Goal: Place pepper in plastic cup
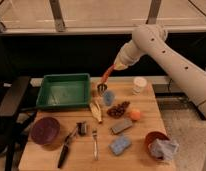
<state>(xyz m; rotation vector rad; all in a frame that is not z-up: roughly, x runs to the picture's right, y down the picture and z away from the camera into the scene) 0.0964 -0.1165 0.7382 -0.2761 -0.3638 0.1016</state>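
The white arm [166,50] reaches in from the right, bent downward, its gripper [115,67] clamped tight on the pepper [107,75], hanging above the table.

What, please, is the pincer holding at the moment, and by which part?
The pincer is shut on the pepper, gripping its upper end; the slim tip hangs down above the small dark metal cup.
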